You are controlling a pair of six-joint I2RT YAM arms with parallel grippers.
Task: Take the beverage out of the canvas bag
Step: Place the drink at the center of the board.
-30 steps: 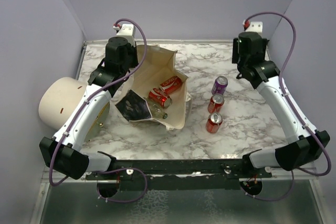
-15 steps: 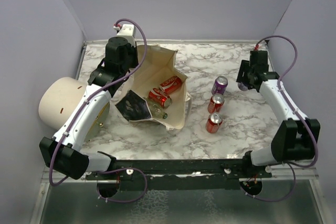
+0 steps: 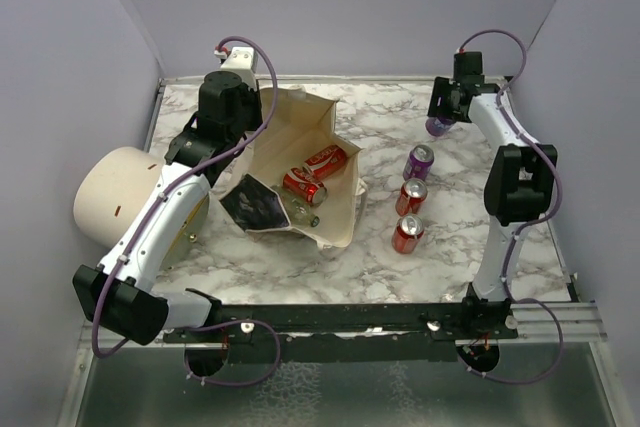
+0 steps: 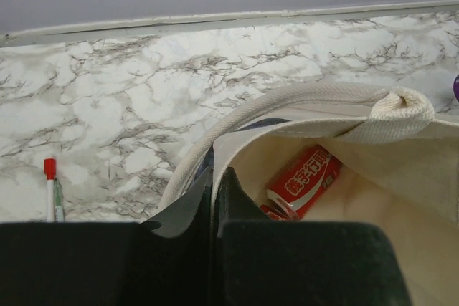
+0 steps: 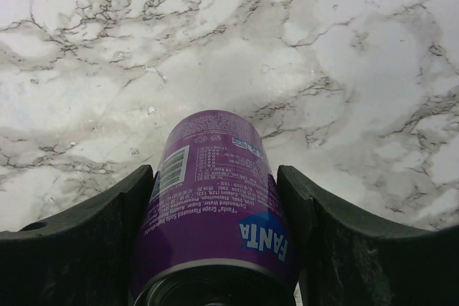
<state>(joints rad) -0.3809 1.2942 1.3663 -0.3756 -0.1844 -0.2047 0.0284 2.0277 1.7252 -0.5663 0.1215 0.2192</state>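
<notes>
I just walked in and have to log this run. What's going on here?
The left arm's fingers are shut on the canvas bag at its rim, holding its mouth open. The right arm's fingers hold a purple Fanta can near the table's far edge. Beside the bag three cans stand; two red cans lie inside it.

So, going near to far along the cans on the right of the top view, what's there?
nearest red can → second red can → standing purple can → purple Fanta can held in the right gripper
</notes>
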